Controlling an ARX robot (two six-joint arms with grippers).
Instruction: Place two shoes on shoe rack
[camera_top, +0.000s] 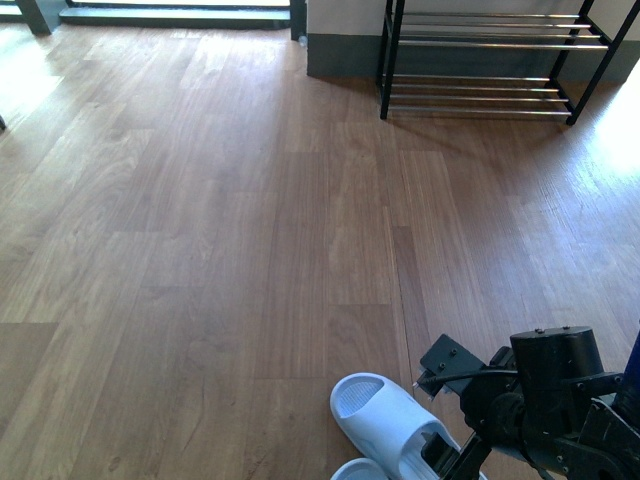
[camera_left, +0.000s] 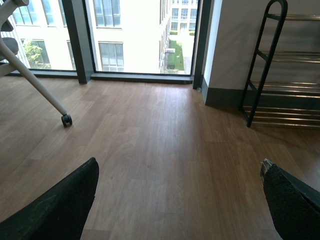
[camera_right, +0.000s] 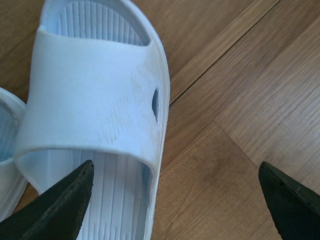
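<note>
The two shoes are in view in the right wrist and front views. The shoe rack (camera_top: 480, 45), black-framed with chrome rods and nothing on its visible tiers, stands against the far wall at the right; the left wrist view shows its side frame (camera_left: 257, 85). My right gripper (camera_top: 440, 410) hangs open low at the near right, over the edge of a light blue slide (camera_top: 390, 415). In the right wrist view the gripper (camera_right: 176, 166) spans that slide's side (camera_right: 95, 90) and bare floor, holding nothing. My left gripper (camera_left: 180, 167) is open above bare wooden floor and does not show in the front view.
A second light blue slide (camera_top: 360, 470) lies beside the first, its edge (camera_right: 7, 130) just showing in the right wrist view. A white chair leg with a caster (camera_left: 66, 119) stands near the floor-to-ceiling windows (camera_left: 130, 35). Wooden floor (camera_top: 250, 220) stretches between me and the rack.
</note>
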